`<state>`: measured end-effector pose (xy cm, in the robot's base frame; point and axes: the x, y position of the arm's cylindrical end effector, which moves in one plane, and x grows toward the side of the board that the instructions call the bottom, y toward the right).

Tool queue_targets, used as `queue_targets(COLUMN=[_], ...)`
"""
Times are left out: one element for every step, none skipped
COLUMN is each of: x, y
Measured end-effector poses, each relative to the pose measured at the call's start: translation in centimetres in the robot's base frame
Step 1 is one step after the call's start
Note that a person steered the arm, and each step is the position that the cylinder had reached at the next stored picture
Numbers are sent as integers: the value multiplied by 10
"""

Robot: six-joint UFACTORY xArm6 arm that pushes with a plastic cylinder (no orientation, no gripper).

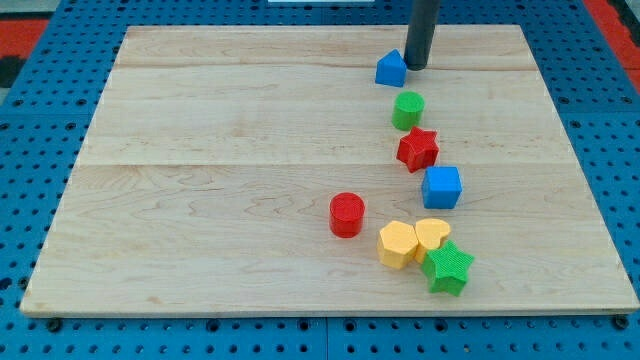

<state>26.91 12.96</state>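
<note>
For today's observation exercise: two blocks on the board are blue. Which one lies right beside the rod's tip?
The blue triangular block near the view's top, just left of my tip. The blue cube sits far lower, below the red star.

- You have a single view, so no second camera overlaps it.
- It looks down at a slant onto the wooden board [200,200] from beyond its bottom edge, facing toward the frame's top.
- The board narrows toward the top of the frame, which gives away the tilt.
- You stand far enough back to take in nearly the whole board, with blue pegboard [40,330] showing along the left, right and bottom margins.
- The dark rod [422,30] enters at upper centre-right, cropped by the top edge.
</note>
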Motion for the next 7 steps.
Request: queue_targets(x=[-32, -37, -11, -5, -19, -7, 29], y=[0, -27, -30, -35, -42, -94, -147])
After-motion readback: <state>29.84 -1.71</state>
